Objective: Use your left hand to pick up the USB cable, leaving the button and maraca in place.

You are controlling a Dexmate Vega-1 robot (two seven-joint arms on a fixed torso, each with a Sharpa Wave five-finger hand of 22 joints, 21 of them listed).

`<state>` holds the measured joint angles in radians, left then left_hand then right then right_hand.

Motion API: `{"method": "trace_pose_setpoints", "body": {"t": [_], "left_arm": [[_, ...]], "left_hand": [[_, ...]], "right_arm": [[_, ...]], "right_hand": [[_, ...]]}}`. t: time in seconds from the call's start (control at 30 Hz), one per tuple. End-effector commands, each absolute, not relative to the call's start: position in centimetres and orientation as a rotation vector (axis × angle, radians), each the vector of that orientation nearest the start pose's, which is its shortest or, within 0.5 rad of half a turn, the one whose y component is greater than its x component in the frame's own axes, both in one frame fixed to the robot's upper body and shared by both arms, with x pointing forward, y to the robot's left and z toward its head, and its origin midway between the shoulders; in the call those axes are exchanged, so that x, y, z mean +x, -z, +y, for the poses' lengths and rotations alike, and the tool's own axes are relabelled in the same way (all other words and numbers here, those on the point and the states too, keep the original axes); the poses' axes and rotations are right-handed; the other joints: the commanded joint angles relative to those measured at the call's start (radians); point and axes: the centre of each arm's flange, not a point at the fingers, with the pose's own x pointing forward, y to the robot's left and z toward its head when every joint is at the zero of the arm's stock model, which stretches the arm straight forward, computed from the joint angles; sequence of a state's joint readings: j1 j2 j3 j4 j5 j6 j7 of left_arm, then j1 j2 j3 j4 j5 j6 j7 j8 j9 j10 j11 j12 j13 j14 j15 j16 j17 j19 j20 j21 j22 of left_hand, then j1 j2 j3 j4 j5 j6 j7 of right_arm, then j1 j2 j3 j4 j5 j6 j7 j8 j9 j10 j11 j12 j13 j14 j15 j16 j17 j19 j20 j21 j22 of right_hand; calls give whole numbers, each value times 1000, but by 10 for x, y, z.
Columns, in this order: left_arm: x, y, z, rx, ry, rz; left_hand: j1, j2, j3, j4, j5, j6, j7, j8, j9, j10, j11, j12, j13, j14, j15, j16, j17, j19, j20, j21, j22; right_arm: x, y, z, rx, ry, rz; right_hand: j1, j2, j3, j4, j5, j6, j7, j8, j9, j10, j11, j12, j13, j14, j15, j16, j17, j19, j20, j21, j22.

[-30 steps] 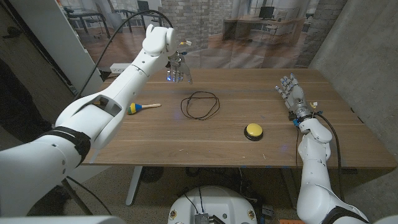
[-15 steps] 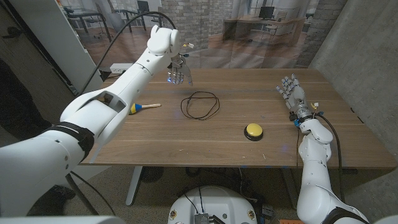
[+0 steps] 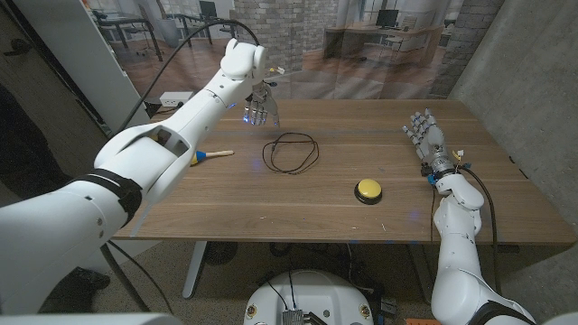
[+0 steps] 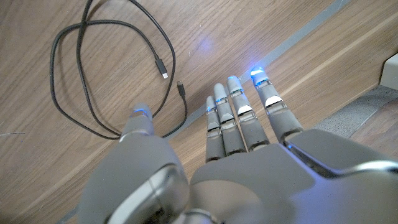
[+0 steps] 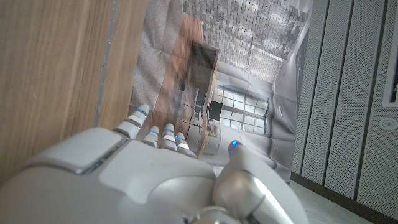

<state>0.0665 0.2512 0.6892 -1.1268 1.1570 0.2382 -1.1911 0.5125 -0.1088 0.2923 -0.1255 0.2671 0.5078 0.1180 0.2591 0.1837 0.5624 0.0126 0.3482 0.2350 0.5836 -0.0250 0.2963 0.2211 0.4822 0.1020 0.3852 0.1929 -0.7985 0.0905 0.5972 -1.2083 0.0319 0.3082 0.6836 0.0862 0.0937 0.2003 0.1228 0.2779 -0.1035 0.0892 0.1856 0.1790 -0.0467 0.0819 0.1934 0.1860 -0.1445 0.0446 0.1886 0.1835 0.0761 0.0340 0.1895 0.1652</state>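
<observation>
The USB cable (image 3: pixel 290 152) lies coiled on the wooden table (image 3: pixel 271 203) at centre frame, nothing touching it. Above it and to its upper left, the left hand (image 3: pixel 258 106) hangs with fingers (image 4: pixel 239 118) apart — empty. At right, the right hand (image 3: pixel 426 137) stands empty, fingers spread. The button (image 3: pixel 368 190) sits lower right of the coil, the maraca (image 3: pixel 209 156) to its left.

No legible text, seemingly.
</observation>
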Motion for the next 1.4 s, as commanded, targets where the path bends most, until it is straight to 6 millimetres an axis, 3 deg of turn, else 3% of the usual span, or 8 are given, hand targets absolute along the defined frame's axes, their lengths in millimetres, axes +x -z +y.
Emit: {"method": "trace_pose_setpoints", "body": {"t": [0.03,0.37,0.47,1.4], "left_arm": [[677,-197,143,1868,260,287],[684,-190,136,1888,273,297],[686,-188,133,1892,285,308],[705,-163,117,1914,291,326]], "left_hand": [[4,14,1,5,3,12,-5,0,5,10,1,2,4,8,-1,8,2,-1,-1,-5,4],[15,25,7,4,3,21,-9,-2,5,22,-14,3,6,19,-7,11,2,4,-2,-4,4],[14,25,5,5,1,25,-9,-2,5,21,-5,2,6,20,-7,11,2,6,-3,-4,4],[21,38,6,7,-9,57,-14,-3,5,51,-15,4,10,53,-16,17,2,31,-13,3,5]], "right_arm": [[631,48,-388,117,-125,-751],[631,50,-390,122,-122,-757],[630,50,-391,124,-119,-759],[624,58,-399,134,-108,-770]], "right_hand": [[2,-6,-5,0,9,0,3,6,5,2,7,4,3,3,1,4,4,9,-5,6,5],[2,-6,-5,0,9,2,3,7,5,3,8,4,3,3,2,4,4,9,-5,5,5],[2,-6,-5,0,9,2,2,7,5,3,8,4,3,4,2,4,4,9,-4,5,5],[3,-8,-7,-2,10,3,3,6,5,5,9,4,3,7,3,4,3,12,-2,5,5]]}}
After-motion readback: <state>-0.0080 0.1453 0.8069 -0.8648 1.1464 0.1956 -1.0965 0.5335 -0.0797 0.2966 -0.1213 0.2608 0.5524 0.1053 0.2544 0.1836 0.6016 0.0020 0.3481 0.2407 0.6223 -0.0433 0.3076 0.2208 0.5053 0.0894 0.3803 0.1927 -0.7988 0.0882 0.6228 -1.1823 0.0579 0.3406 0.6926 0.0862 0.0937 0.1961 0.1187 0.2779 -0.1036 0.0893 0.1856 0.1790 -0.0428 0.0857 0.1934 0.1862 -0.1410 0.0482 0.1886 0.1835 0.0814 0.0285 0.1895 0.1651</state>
